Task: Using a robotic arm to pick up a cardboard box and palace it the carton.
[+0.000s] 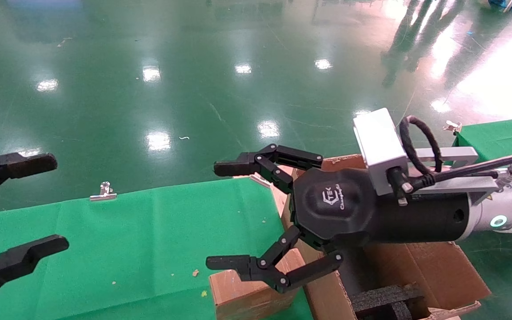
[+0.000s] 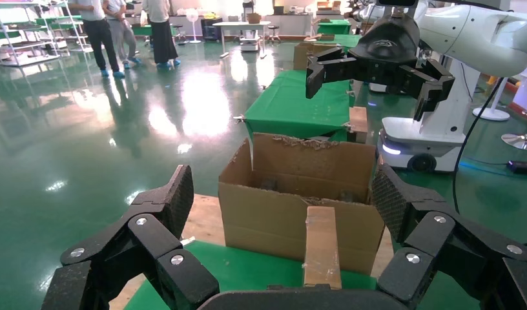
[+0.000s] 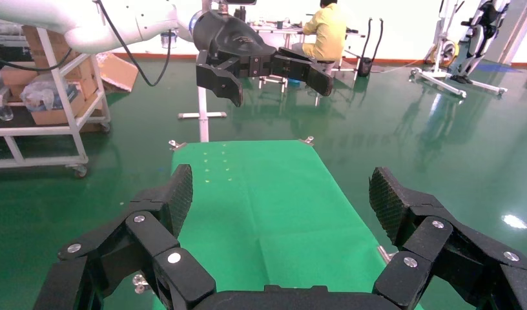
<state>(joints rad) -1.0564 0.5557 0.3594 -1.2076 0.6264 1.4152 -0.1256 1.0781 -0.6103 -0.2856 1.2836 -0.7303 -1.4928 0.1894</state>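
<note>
right tool (image 1: 231,218): carried on the white robotic arm (image 1: 511,209), which reaches in from the right of the head view; its black fingers (image 1: 238,168) are spread wide and nothing is held between them. it is seen raised above the bench, at the edge of the carton nearest the green cloth.
left tool (image 1: 38,204): seen at the left edge of the head view, fingers splayed apart and empty, held over the left part of the bench.
cardboard box (image 1: 249,293): a small closed brown box, seen resting on the green cloth just beside the outer wall of the carton, below the right tool's lower fingers; no contact with the fingers is seen. in the left wrist view it appears as a narrow brown block (image 2: 322,245) in front of the carton wall.
carton (image 1: 434,271): a large open brown carton at the right end of the bench, with ragged flap edges; black foam (image 1: 387,300) is seen inside it.
bench (image 1: 140,240): covered by a green cloth, fastened at its far edge by a silver clip (image 1: 103,192).
floor (image 1: 194,80): glossy green, with lamp reflections.
</note>
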